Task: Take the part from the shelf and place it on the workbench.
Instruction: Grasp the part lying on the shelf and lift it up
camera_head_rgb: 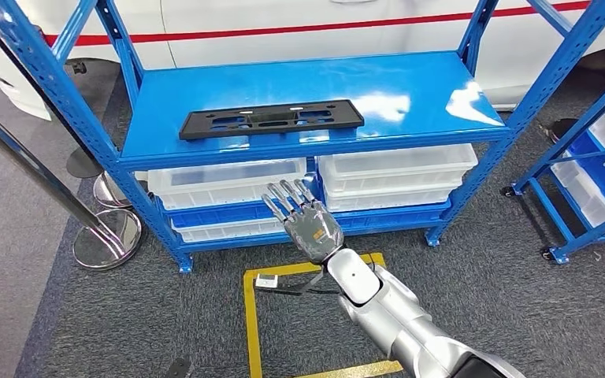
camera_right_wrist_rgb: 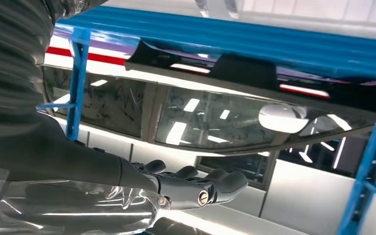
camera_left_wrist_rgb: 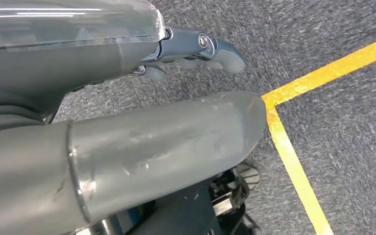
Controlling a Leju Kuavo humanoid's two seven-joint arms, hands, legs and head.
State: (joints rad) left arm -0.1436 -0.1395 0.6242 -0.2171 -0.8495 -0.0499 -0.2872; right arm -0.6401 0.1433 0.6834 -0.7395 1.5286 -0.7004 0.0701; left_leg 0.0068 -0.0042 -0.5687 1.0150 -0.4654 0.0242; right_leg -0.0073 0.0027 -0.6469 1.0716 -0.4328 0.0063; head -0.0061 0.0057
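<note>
The black part (camera_head_rgb: 271,120) lies flat near the blue shelf's (camera_head_rgb: 410,94) front edge. The right hand (camera_head_rgb: 303,216) reaches below it, fingers spread, empty; the left hand (camera_left_wrist_rgb: 196,49) seems empty too. Rising now, the fingers could knock the shelf lip.

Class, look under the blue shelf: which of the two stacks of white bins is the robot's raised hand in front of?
The right hand is in front of the left stack of white bins, at its inner end; the right stack lies beyond the central gap.

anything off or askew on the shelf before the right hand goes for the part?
Nothing stands out. The black part lies flat near the front edge of the blue shelf, only slightly angled to that edge. The white bins below sit square. The right hand is empty, fingers spread, below the shelf.
</note>
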